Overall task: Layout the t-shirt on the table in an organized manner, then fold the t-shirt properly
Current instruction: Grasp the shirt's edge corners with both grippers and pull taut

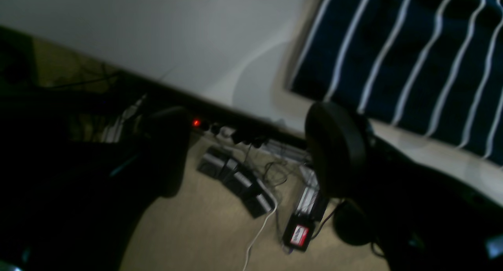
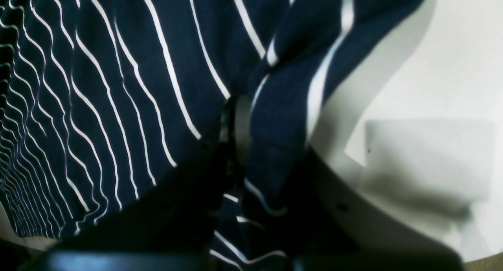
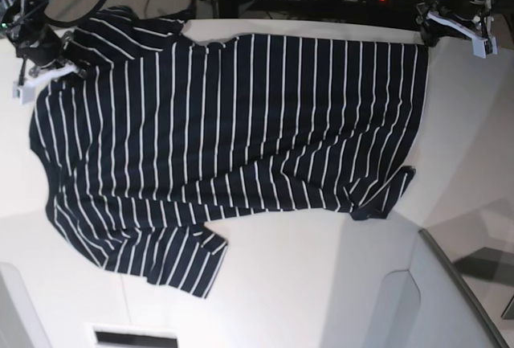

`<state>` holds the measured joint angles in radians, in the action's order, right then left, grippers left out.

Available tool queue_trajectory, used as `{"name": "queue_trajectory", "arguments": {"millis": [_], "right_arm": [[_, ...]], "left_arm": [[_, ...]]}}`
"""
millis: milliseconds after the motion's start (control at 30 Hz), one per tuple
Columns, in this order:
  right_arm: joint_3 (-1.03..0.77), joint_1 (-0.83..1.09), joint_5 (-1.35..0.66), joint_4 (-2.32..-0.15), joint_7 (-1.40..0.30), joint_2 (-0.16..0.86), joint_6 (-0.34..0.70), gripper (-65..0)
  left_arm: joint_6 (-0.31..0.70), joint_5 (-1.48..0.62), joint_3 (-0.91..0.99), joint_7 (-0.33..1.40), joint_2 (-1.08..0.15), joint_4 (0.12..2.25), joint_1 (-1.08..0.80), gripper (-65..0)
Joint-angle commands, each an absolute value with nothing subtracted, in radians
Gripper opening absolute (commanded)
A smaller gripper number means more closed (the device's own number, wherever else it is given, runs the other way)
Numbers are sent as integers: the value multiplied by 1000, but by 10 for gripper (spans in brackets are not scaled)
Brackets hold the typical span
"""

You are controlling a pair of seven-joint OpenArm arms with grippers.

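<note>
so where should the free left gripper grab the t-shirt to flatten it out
Probably the crumpled hem corner of the t-shirt, the near one in the base view. It is curled and folded over while the far hem corner lies flat on the table. The open left gripper hovers by the far hem corner, so it could come in from the hem side and pinch the curl from above.

White table, striped t-shirt atop

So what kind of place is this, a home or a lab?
Probably a robotics lab or workshop: a t-shirt is spread on a big white table, with power bricks and loose cables on the floor beyond its edge.
</note>
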<state>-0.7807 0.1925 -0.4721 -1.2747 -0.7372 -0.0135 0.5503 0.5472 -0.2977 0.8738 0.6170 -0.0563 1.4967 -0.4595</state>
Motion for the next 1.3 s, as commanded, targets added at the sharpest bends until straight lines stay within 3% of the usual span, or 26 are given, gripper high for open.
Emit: {"name": "queue_trajectory", "arguments": {"millis": [0, 700, 800, 933, 1267], "right_arm": [[-780, 191, -470, -1285, -743, -4, 552, -650], [-780, 189, -470, -1287, -751, 16, 552, -650], [-780, 189, -470, -1287, -751, 16, 552, -650], [-780, 189, -470, -1287, -751, 16, 552, -650], [-674, 193, -473, -1307, -756, 54, 552, -650]], "left_arm": [[549, -317, 868, 602, -68, 1511, -460, -176], [549, -320, 716, 596, -64, 1319, -372, -183], [549, -320, 654, 596, -64, 1319, -372, -295], [549, -320, 644, 596, -64, 1319, -371, -650], [541, -312, 645, 604, -73, 1452, -346, -650]]}}
